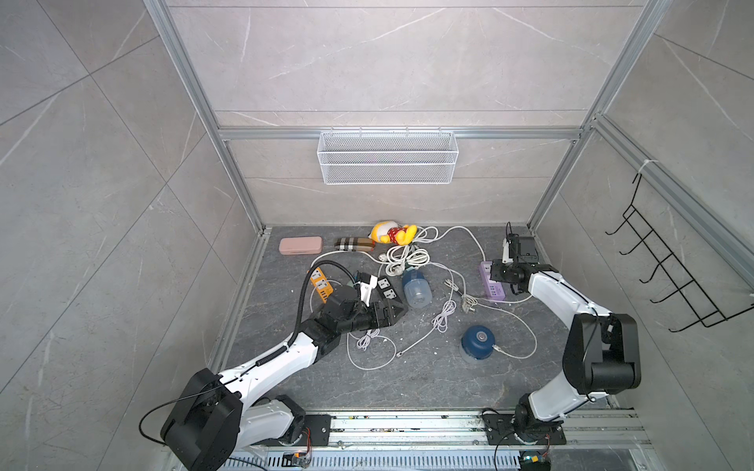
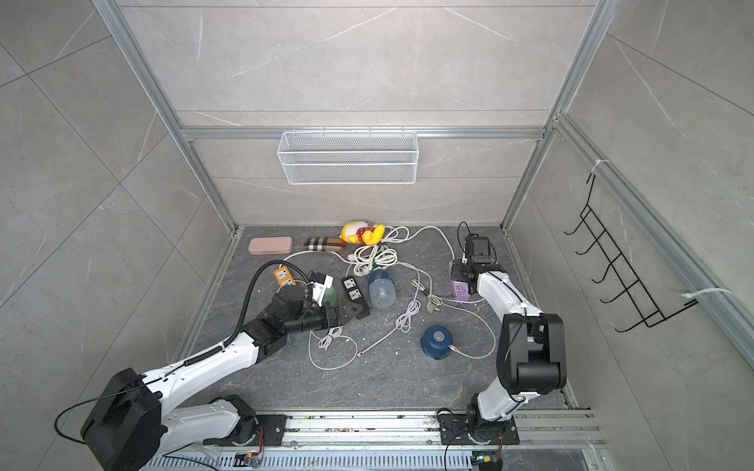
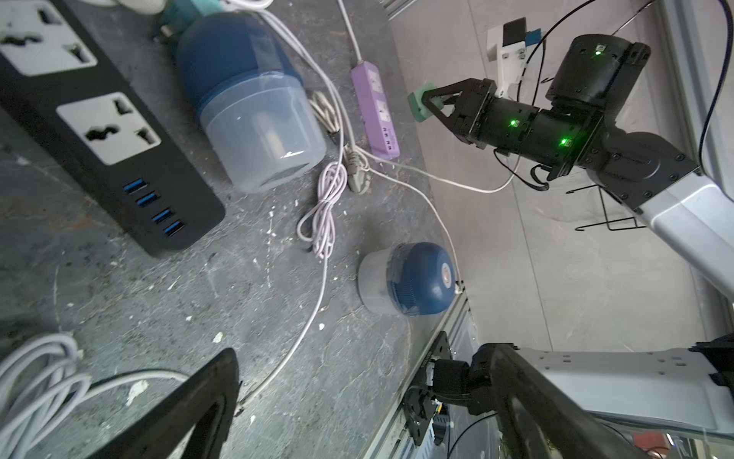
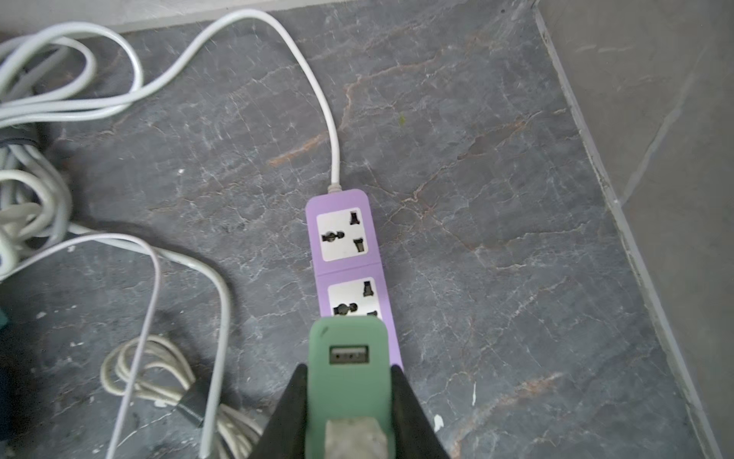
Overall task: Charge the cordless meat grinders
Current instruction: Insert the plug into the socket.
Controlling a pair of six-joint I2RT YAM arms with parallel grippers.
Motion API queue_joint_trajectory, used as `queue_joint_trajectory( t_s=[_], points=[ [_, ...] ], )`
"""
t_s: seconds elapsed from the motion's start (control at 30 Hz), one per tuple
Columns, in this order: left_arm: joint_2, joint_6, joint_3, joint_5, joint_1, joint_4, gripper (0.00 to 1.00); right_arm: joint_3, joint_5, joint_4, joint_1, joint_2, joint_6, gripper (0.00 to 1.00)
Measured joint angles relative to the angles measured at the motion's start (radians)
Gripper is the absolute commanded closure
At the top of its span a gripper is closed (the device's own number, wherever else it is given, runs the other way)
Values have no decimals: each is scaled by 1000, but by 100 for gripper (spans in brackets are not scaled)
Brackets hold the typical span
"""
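1. Your right tool [image 4: 348, 371] is closed partway. Its two fingers pinch the flanks of a green plug adapter [image 4: 347, 337], whose USB port faces the wrist camera.
2. That adapter hangs over the purple power strip [image 4: 343, 234] and covers part of its second socket in the right wrist view. In the left wrist view it looks lifted clear of the strip.
3. Your left tool [image 3: 357, 353] stands wide open with nothing between its fingers. It sits well above the surface [image 1: 408, 383], just beside the near end of the black power strip [image 1: 387, 287].
4. One dark blue meat grinder [image 1: 416, 289] lies on its side just beside the black strip, with its clear base toward the front.
5. The other dark blue grinder [image 1: 477, 340] stands upright near the front of the surface, between your two arms. Its silver button faces up, and a white cable [image 3: 435, 208] meets its side.
6. The mint green grinder [image 2: 329, 294] is mostly hidden behind your left wrist, so only a sliver shows in a top view.
7. An orange power strip [image 1: 320, 285] lies just beyond your left arm.
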Motion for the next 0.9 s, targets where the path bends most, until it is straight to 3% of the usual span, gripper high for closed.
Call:
queue_joint_trajectory(
  t_s=[0.33,0.63,0.9],
  points=[
    [-10,25,-27,-19,0,37,1,3,-82,81,-48,79,-70,100],
    [87,13,-26,-4,0,102,1,4,-113,90,-83,99,-105,100],
    [92,4,-26,8,0,116,1,27,-138,107,-84,135,-116,100]
  ],
)
